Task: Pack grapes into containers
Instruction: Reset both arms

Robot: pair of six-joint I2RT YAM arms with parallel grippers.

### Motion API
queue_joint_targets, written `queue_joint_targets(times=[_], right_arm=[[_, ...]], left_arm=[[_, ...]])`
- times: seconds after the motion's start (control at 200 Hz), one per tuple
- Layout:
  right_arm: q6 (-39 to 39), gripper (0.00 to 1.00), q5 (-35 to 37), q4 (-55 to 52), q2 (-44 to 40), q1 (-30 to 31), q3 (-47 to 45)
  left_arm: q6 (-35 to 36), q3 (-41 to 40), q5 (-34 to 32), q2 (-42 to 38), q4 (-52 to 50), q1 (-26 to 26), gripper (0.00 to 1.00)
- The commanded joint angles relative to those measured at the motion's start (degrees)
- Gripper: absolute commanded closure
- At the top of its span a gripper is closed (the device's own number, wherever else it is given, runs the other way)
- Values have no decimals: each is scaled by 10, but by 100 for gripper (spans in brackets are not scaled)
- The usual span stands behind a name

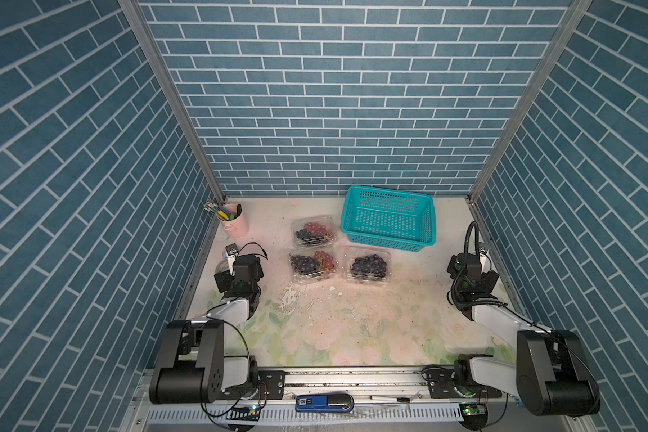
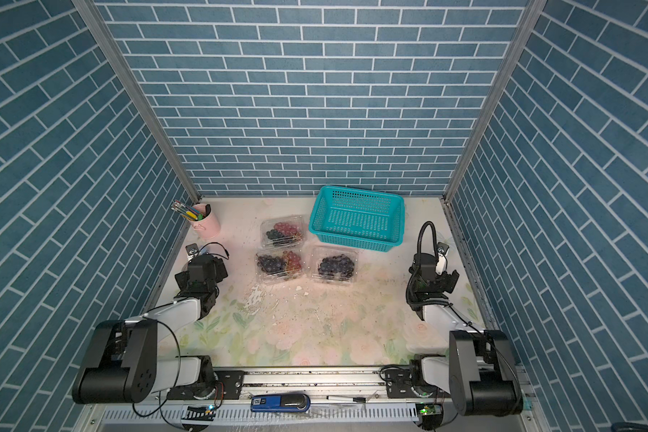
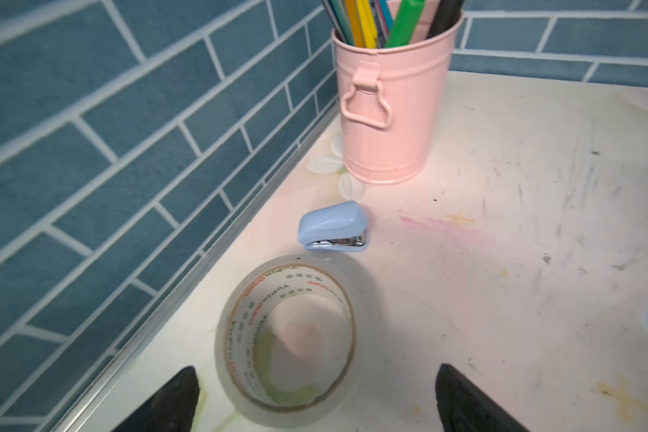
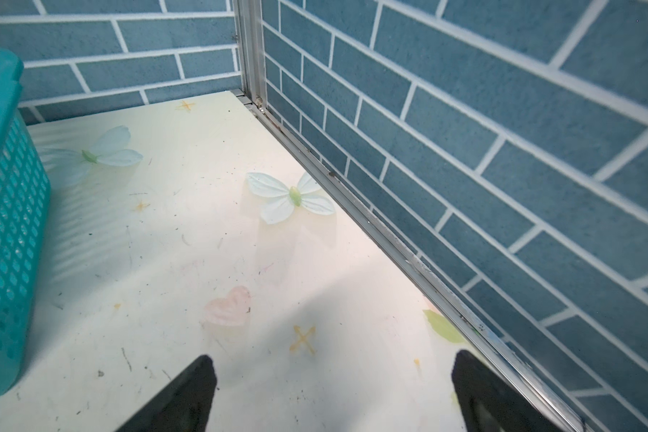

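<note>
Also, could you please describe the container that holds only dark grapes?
The container is a clear, thin plastic box, rectangular with rounded corners, lying flat on the table just in front of the teal basket. It holds a heap of dark purple grapes. A second container sits close beside it; whether they touch is unclear.

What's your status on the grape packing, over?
Left jaws, right jaws open, empty. Dark purple and red grapes in two of the three clear plastic clamshell boxes. Clear round tape roll just ahead of left jaws.
</note>
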Motion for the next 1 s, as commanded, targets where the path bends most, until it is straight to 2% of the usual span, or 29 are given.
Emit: queue_joint_targets(times=[0.0,0.065,0.11,0.245,0.32,0.42,0.57,0.625,0.73,0.93,0.995], right_arm=[[-48,1,-4,109,19,-1,-21],[-63,1,-19,140,22,-2,-31],[-67,1,-21,163,25,-1,-38],[-88,1,-22,238,45,-1,-53],[-89,1,-31,227,50,-1,-46],[-93,1,-39,228,54,-1,-43],[-76,1,-56,289,45,0,-79],[-82,1,-76,302,40,0,-89],[-78,1,-65,316,41,0,-97],[-96,1,-60,426,123,1,-103],[-89,1,-75,401,109,2,-104]], left_arm=[[46,15,86,25,92,3,1],[61,5,101,56,152,3,0],[66,17,119,52,119,2,0],[80,26,137,67,127,-1,0],[88,29,161,72,128,-1,0],[115,33,226,87,133,-2,1],[113,13,225,91,174,-3,0],[118,8,238,96,186,-2,0],[131,1,272,105,205,-2,0],[131,-4,272,106,213,-2,1],[131,-3,272,106,214,-2,0]])
